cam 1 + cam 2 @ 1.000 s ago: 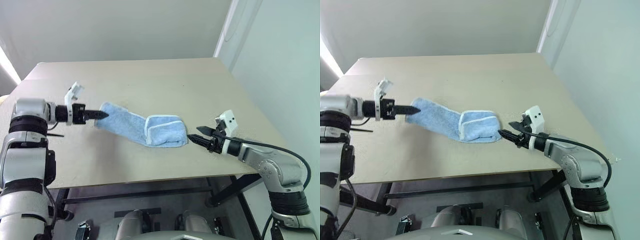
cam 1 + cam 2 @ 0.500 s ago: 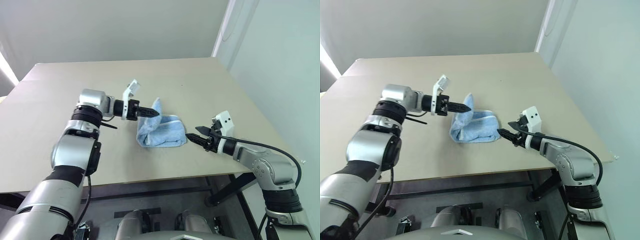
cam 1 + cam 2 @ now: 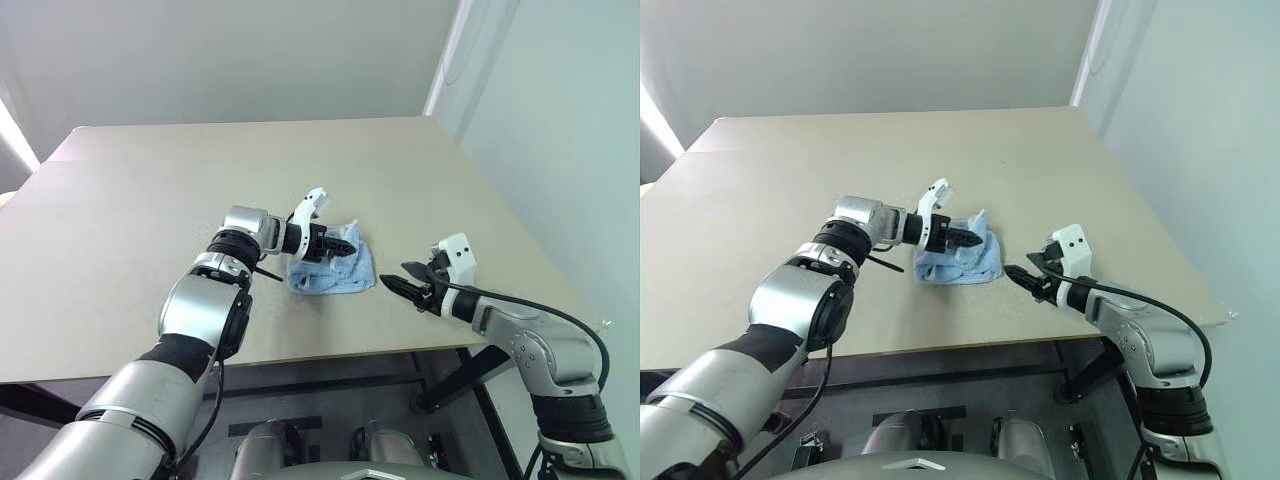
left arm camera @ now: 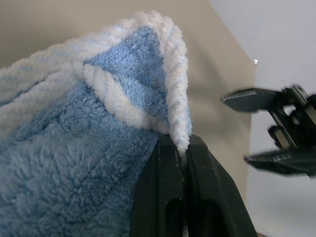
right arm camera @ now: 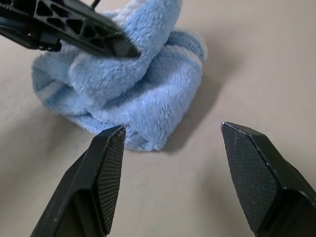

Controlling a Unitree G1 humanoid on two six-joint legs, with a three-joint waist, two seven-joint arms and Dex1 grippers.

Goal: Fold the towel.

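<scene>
- We are mid-fold: our left gripper (image 3: 345,246), its two black fingers clamped on the white-stitched edge of the light blue fluffy terry-cloth towel (image 3: 333,272), holds that end above the bundled rest of the cloth.
- The towel sits on the beige tabletop (image 3: 150,200) as a small doubled-up heap, a little right of the table's middle and toward its near edge; the pinched end rises over the heap, and a corner of white edging peaks at about twelve o'clock from the fingertips in the left wrist view.
- The cloth looks thick and soft, bunched rather than flat, so we judge the fold unfinished.
- Next, we judge, the held end must be laid down square on the lower layer and released, then pressed flat.
- At three o'clock from the heap, near it but apart, our right gripper (image 3: 404,283) waits with jaws spread wide and nothing between them, pointed at the towel.
</scene>
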